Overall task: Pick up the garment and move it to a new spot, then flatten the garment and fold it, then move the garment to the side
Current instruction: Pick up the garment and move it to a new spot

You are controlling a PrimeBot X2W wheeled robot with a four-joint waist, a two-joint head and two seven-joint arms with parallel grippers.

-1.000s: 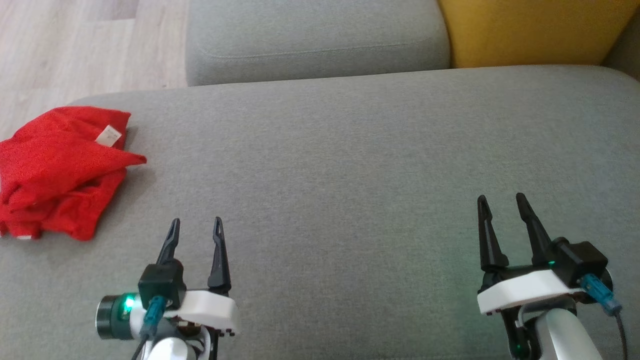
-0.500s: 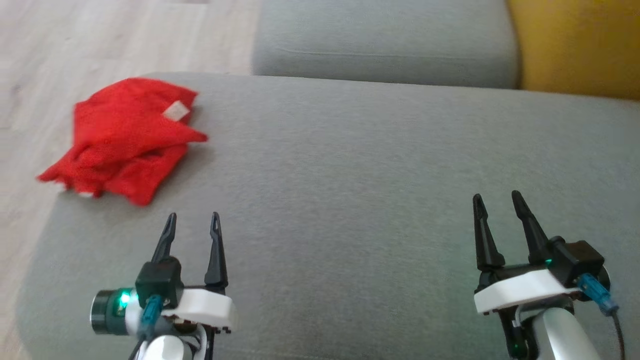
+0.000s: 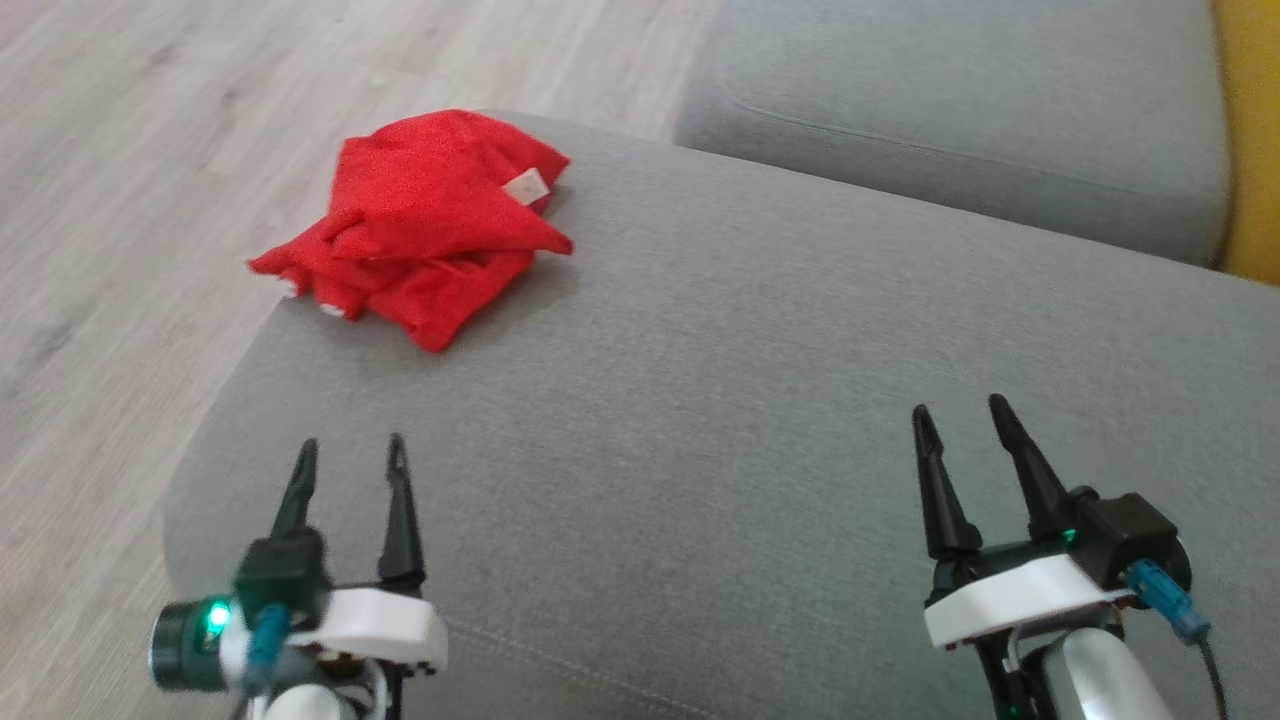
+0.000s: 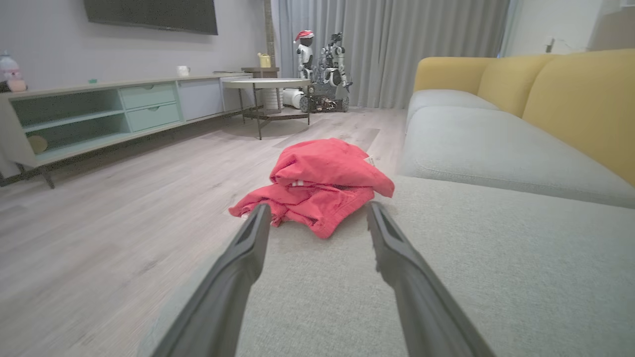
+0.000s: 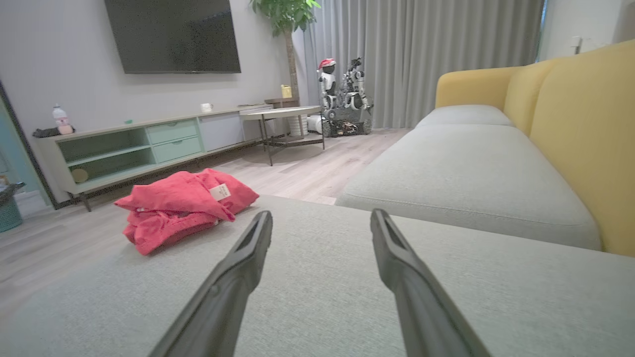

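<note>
The garment [image 3: 425, 225] is a crumpled red heap with a small white tag, lying at the far left corner of the grey sofa cushion [image 3: 760, 400]. It also lies straight ahead in the left wrist view as the garment [image 4: 320, 183], and to the left in the right wrist view as the garment [image 5: 183, 206]. My left gripper [image 3: 350, 455] hovers open over the cushion's near left, well short of the cloth. My right gripper [image 3: 960, 420] stands open at the near right, far from it. Both hold nothing.
The cushion's rounded left edge drops to a pale wooden floor [image 3: 110, 230]. A second grey cushion [image 3: 960, 110] lies beyond, with a yellow backrest [image 5: 580, 129] on the right. A low cabinet [image 4: 99, 109], small table [image 4: 270, 87] and another robot [image 4: 322, 69] stand across the room.
The camera has swung left, so the garment now sits nearer the picture's middle and more floor shows. Both grippers stay open and have swung left with it.
</note>
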